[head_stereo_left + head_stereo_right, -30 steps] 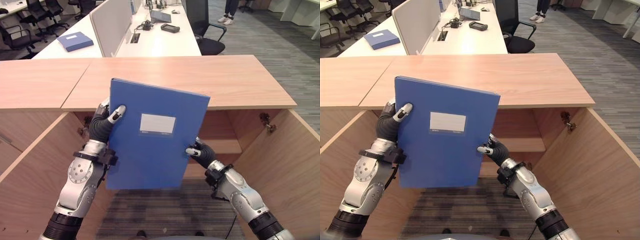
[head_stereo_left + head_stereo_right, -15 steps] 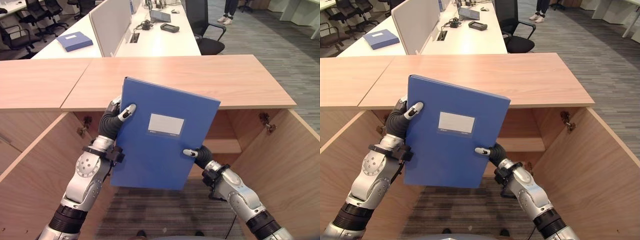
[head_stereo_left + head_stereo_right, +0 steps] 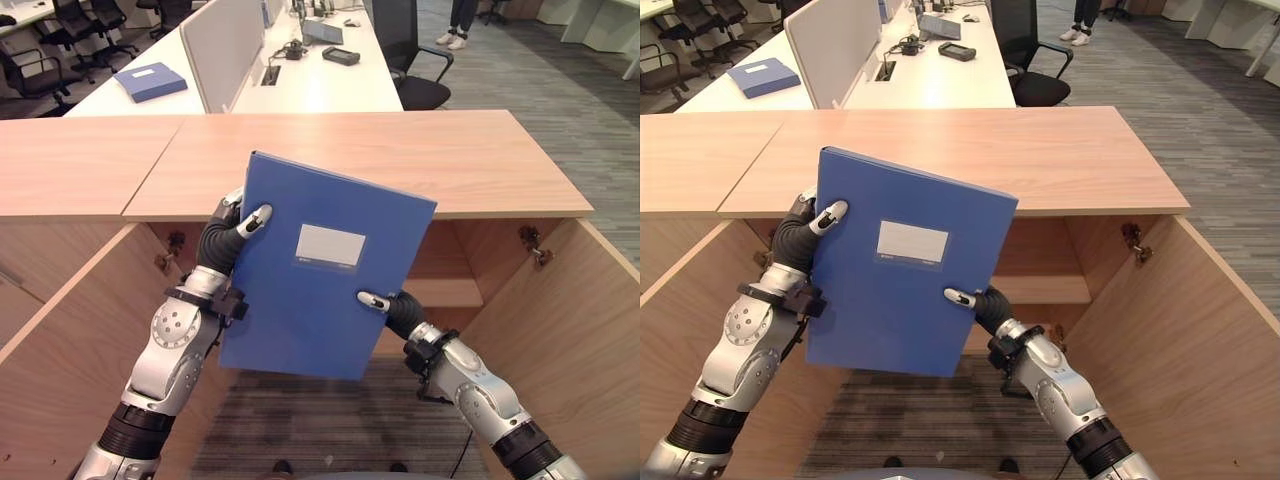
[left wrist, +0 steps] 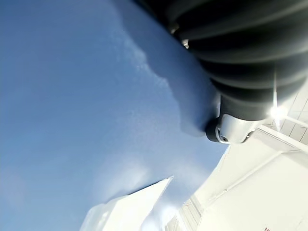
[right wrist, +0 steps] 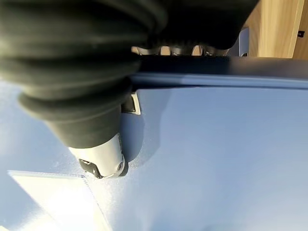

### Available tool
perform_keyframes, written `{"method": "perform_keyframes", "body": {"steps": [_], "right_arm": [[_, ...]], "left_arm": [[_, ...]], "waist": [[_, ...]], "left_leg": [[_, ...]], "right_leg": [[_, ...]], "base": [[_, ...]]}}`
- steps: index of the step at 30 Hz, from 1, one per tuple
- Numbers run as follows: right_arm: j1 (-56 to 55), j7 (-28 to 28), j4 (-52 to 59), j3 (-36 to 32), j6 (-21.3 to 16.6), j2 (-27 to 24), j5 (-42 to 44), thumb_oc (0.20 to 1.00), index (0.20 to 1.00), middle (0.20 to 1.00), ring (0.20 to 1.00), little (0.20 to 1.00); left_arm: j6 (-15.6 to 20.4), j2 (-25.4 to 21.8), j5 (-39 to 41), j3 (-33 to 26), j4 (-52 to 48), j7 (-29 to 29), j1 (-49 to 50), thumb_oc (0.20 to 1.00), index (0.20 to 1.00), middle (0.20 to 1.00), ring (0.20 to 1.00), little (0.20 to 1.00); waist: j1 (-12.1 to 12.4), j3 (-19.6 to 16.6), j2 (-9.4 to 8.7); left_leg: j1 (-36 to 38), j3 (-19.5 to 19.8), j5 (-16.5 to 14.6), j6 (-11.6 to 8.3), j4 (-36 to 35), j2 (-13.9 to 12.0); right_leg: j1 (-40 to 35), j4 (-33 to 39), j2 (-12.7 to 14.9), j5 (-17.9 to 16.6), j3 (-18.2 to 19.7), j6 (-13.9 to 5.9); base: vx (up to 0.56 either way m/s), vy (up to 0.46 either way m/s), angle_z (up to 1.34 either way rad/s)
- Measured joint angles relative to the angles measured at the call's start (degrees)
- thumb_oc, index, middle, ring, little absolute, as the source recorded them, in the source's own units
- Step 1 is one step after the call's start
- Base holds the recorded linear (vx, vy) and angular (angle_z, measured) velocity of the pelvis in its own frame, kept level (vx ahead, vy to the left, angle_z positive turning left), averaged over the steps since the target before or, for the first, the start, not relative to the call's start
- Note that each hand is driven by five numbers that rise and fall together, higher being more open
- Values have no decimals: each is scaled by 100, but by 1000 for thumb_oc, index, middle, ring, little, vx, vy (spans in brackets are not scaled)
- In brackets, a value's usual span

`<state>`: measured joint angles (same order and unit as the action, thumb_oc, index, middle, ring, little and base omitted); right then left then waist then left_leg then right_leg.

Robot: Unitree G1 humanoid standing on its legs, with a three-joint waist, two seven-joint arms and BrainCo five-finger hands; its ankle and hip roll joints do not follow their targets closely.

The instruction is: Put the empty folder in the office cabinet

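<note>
Holding the blue folder (image 3: 320, 270) up in front of me with both hands, I have it tilted, its top edge sloping down toward my right and its labelled face toward my eyes. My left hand (image 3: 228, 232) pinches the folder's upper left edge, thumb curled over the front face and the fingers hidden behind. My right hand (image 3: 392, 306) grips the lower right edge the same way, thumb lying on the front just below the white label (image 3: 330, 245); my right wrist view shows that thumb (image 5: 103, 161) pressed flat on the blue cover.

The folder is in the air, clear of everything but my hands. Its upper part overlaps the front edge of the wooden cabinet top (image 3: 480, 165), and its lower part hangs before the open cabinet (image 3: 455, 270). Past the folder's right edge I see a shelf (image 3: 445, 292) inside the cabinet, with open space above it. The right door (image 3: 570, 330) and the left door (image 3: 60, 340) both stand swung out wide toward me, leaving a broad gap between them over the carpet (image 3: 340, 425).

Beyond the cabinet stands a white desk (image 3: 320, 80), with another blue folder (image 3: 150, 81) lying on the neighbouring desk at the far left.
</note>
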<state>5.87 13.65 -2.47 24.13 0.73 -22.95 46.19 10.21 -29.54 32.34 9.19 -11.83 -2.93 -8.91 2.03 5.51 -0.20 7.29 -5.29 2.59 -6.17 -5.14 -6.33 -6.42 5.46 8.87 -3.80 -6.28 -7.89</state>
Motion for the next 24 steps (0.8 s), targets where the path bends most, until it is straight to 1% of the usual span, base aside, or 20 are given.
{"method": "perform_keyframes", "body": {"steps": [13, 14, 15, 16, 18, 23, 24], "right_arm": [[-2, -4, -4, -15, 6, 63, -5, 200, 200, 200, 200, 200], [-2, -4, -4, -15, 7, 62, -5, 200, 200, 200, 200, 200], [-2, -2, -4, -21, 10, 40, -11, 200, 200, 200, 200, 200], [-1, 2, -7, -66, 10, 13, -25, 200, 200, 200, 200, 200], [-1, 62, -7, -79, 12, -84, -82, 200, 200, 200, 200, 200], [3, 339, -6, -314, 1, -319, -1143, 200, 200, 200, 200, 200], [-5, 399, -15, -399, -14, -372, -1685, 200, 200, 200, 200, 200]], "left_arm": [[0, 2, 52, -19, 0, -17, 1, 200, 200, 200, 200, 200], [0, 5, 52, -19, 0, -17, 1, 209, 209, 209, 209, 209], [0, 4, 51, -22, 0, -18, 5, 677, 677, 677, 677, 677], [0, 2, 51, -28, 1, -27, 12, 1000, 1000, 1000, 1000, 1000], [-1, 1, 52, -28, 3, -64, 42, 1000, 1000, 1000, 1000, 1000], [0, 33, 17, -156, 7, -197, 418, 1000, 1000, 1000, 1000, 1000], [0, 58, 14, -351, 10, -303, 671, 1000, 1000, 1000, 1000, 1000]], "waist": [[2, 27, -45], [2, 27, -46], [2, 27, -47], [9, 29, -48], [19, 30, -52], [13, 34, -52], [4, 36, -54]], "left_leg": [[3, 4, 1, 0, 1, 0], [3, 5, 1, 0, 1, 0], [3, 7, 1, 0, 1, 0], [4, 11, 1, 0, 0, 0], [4, 14, 1, 0, 0, 0], [5, 24, 0, 0, 0, 1], [6, 23, 0, 0, 0, -1]], "right_leg": [[-7, 0, 0, 0, -6, 0], [-8, 0, 0, 0, -6, 0], [-10, 0, 0, 0, -10, 0], [-14, 0, 0, 0, -17, 0], [-18, 0, 1, 1, -21, -1], [-23, 1, 3, 2, -32, -1], [-22, 2, 2, 3, -33, -1]], "base": [[0, 0, 0], [0, 0, 0], [0, 0, 0], [0, 0, 0], [0, 0, 0], [0, 0, 0], [0, 0, 0]]}}
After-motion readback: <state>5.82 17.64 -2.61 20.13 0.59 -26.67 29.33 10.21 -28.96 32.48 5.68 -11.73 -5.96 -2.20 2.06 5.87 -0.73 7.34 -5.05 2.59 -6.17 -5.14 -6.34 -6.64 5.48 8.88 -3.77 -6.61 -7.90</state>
